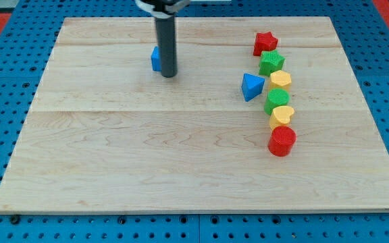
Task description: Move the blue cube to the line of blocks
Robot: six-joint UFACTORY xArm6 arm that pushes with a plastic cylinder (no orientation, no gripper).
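my tip (169,74) is seen upper left, touching the blue cube (156,59). no gripper is fitted. the line of blocks (276,94) is located well apart, at right.

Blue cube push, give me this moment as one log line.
my tip: touching blue cube, on its right | line of blocks: view's right, apart from cube | blue triangular block: beside line's left | cube not yet delivered
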